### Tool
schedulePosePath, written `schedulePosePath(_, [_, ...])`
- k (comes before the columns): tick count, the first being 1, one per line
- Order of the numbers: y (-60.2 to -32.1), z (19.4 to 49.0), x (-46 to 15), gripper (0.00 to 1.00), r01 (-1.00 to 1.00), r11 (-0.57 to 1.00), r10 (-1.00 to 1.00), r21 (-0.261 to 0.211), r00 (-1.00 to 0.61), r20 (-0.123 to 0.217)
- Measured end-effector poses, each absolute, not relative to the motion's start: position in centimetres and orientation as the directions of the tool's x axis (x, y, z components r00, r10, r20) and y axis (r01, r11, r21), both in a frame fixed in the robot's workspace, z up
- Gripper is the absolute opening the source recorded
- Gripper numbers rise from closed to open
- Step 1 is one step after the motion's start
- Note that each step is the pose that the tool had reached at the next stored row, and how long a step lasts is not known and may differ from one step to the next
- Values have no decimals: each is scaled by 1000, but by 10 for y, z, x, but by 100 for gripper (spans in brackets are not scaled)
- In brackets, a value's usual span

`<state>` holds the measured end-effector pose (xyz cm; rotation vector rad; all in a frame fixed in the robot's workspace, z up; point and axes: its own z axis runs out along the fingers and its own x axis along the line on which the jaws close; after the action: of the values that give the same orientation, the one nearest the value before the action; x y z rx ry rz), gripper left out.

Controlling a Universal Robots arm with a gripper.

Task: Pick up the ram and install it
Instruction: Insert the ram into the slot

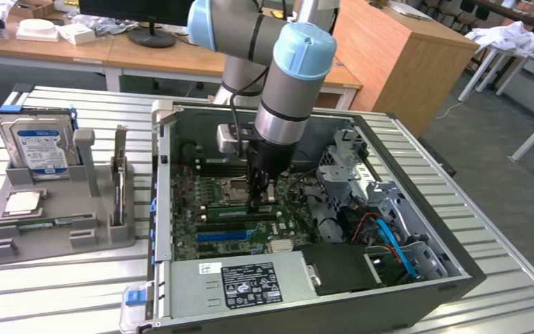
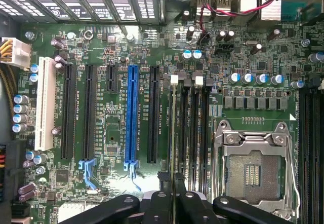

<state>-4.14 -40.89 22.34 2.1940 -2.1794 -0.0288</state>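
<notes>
The open computer case (image 1: 439, 209) lies on the slatted table, motherboard (image 1: 202, 191) facing up. My gripper (image 1: 263, 200) reaches straight down into it, beside the processor socket (image 2: 251, 171). The ram (image 2: 173, 133) appears edge-on in the wrist view, a thin strip running from between my fingertips (image 2: 163, 203) along a memory slot with a white latch (image 2: 174, 80). In the exterior view the ram (image 1: 234, 207) is a low green strip under the gripper, at board level. The gripper (image 2: 173, 186) is shut on the ram.
A grey fixture (image 1: 53, 233) at the exterior view's left holds the silver hard drive (image 1: 37, 142) and the square processor chip (image 1: 24, 202). Neighbouring memory slots (image 2: 195, 133), a blue slot (image 2: 131, 115), the power supply (image 1: 239, 282) and drive cage (image 1: 378, 202) crowd the case.
</notes>
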Motion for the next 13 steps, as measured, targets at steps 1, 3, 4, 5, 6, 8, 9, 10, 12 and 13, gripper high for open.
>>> schedulePosePath(1, [-409,223,-42,13,-999,-6,-1000,48,7,21])
schedulePosePath(3, [-409,223,-42,13,-999,-6,-1000,48,7,21])
schedulePosePath(4, [-409,223,-42,13,-999,-6,-1000,48,7,21])
schedulePosePath(5, [-409,223,-42,13,-999,-6,-1000,48,7,21])
schedulePosePath(6, [-409,223,-42,13,-999,-6,-1000,48,7,21])
schedulePosePath(8, [-409,222,-42,13,-999,-6,-1000,48,7,21])
schedulePosePath(9, [-409,222,-42,13,-999,-6,-1000,48,7,20])
schedulePosePath(10, [-409,221,-42,13,-999,-6,-1000,48,7,20])
schedulePosePath(12, [-409,221,-42,13,-999,-6,-1000,48,7,21])
schedulePosePath(13, [-409,221,-42,13,-999,-6,-1000,48,7,20])
